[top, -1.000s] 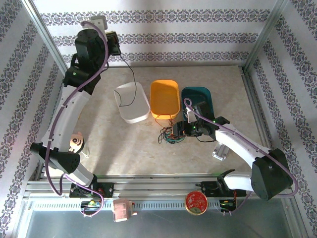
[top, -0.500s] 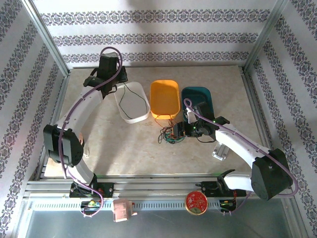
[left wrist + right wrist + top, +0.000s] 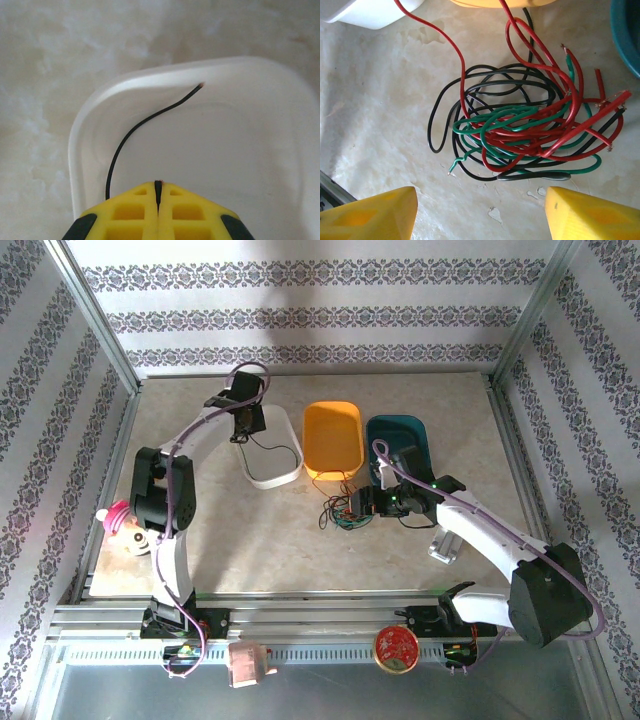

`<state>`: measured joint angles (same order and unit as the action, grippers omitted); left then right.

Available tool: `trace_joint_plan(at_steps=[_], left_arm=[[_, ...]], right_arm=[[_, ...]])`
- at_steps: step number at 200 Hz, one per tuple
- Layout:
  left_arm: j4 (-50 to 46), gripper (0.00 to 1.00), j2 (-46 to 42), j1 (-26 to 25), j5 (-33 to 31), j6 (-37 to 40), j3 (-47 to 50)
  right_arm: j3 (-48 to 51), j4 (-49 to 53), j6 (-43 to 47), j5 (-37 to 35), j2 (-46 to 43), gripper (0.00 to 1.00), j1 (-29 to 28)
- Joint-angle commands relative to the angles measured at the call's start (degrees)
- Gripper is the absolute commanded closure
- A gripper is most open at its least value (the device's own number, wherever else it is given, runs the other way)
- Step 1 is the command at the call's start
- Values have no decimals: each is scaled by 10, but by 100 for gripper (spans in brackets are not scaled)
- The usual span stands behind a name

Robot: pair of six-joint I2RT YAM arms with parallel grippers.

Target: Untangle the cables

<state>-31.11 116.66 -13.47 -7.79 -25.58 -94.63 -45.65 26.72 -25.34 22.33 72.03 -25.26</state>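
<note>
The cables lie as a tangle (image 3: pixel 342 512) of red, green and black wires (image 3: pixel 520 130) on the table in front of the orange tray (image 3: pixel 332 435). My right gripper (image 3: pixel 360 504) hovers at the tangle's right side, open, its yellow fingertips (image 3: pixel 370 215) apart and nothing between them (image 3: pixel 480 215). One black cable (image 3: pixel 145 117) is apart from the rest, and it curves over the white tray (image 3: pixel 100 110). My left gripper (image 3: pixel 158 187) is shut on that cable's end, low above the tray's back left corner (image 3: pixel 245 425).
Three trays stand in a row: white (image 3: pixel 272 480), orange, and teal (image 3: pixel 382 430). My right arm reaches over the teal one. A pink and white toy (image 3: pixel 122 525) lies at the table's left edge. Metal frame posts border the sides.
My left arm has swung down from high at the back wall to just above the white tray, bringing the black cable with it. The right arm and tangle have stayed put.
</note>
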Motion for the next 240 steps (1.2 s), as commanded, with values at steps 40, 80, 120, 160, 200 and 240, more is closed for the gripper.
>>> trace_joint_plan(at_steps=[40, 80, 120, 160, 200, 240], left_arm=[[-48, 35, -1, -22, -10, 35, -66], [-72, 16, -49, -43, -64, 42, -90], [-42, 15, -145, -128, -9, 129, -4], [3, 15, -228, -257, 85, 136, 162], [38, 18, -258, -319, 159, 96, 283], [136, 22, -261, -334, 150, 69, 362]], right_arm=[[-15, 15, 7, -16, -2, 32, 0], [-25, 16, 4, -17, 7, 32, 1], [-23, 23, 13, -29, 10, 31, 0], [-16, 21, 8, -33, 23, 32, 0], [-21, 14, 5, -36, 40, 32, 1], [-33, 11, -4, -38, 87, 32, 1]])
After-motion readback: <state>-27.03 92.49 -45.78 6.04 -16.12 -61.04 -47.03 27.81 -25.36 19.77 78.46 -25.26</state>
